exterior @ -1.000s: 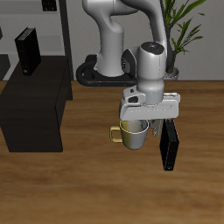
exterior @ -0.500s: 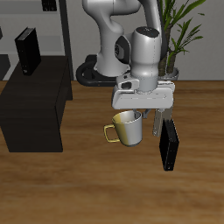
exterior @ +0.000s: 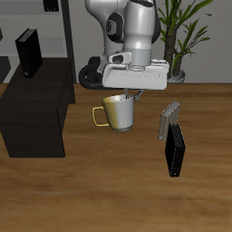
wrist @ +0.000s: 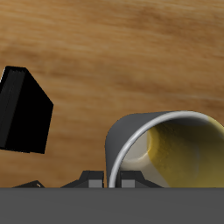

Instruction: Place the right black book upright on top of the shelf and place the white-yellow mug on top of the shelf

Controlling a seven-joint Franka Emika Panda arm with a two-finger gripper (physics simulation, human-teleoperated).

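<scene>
Since a second ago, mug (exterior: 118, 112) is lifted off the counter (exterior: 109, 190) and carried toward the shelf (exterior: 36, 109), pinched at its rim by the end effector (exterior: 134, 91). Shelf top lies sideways, well apart; a black book (exterior: 28, 53) already stands there.

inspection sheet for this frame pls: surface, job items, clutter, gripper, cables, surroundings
Surface: wooden table, no spills seen.
Job's things: white-yellow mug lifted off the table in the gripper, not yet over the shelf; one black book stands upright on the shelf top; another black book stands on the table.
Clutter: grey book leaning just behind the table's black book.
Grippers: gripper shut on the mug's rim.
Cables: nothing seen.
Surroundings: potted plant behind the table; thin-framed rack behind the shelf.
</scene>
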